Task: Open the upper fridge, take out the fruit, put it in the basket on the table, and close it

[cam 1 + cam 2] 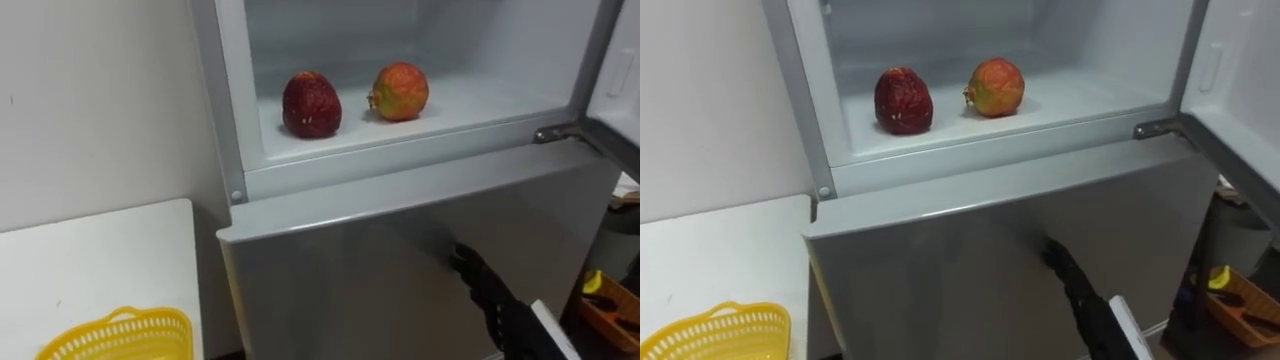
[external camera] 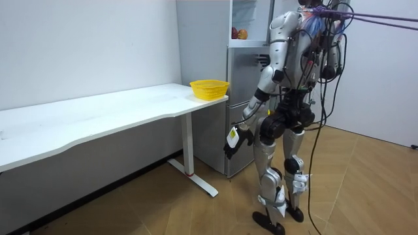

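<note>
In the left eye view the right hand [image 1: 488, 288] is held out in front of the closed lower fridge door [image 1: 350, 270], its dark fingers straight and holding nothing. Well above it and to its left, on the floor of the open upper compartment [image 1: 480, 100], sit a wrinkled dark red fruit [image 1: 311, 104] and, on the side nearer the hand, an orange-red pomegranate [image 1: 400, 91], the two apart. Far to the hand's left, a yellow basket [image 1: 120, 335] stands on the white table [image 1: 100, 250].

In the room view the robot stands upright close before the fridge. A hand hangs at thigh height, the left one.

In the right eye view the open upper door [image 1: 1240, 60] stands above and to the right of the hand. Rising from here, the straight fingers could catch the compartment's front lip. A nudge rather than a grip could send either round fruit rolling back or off the ledge. The door also hems the arm on that side.
</note>
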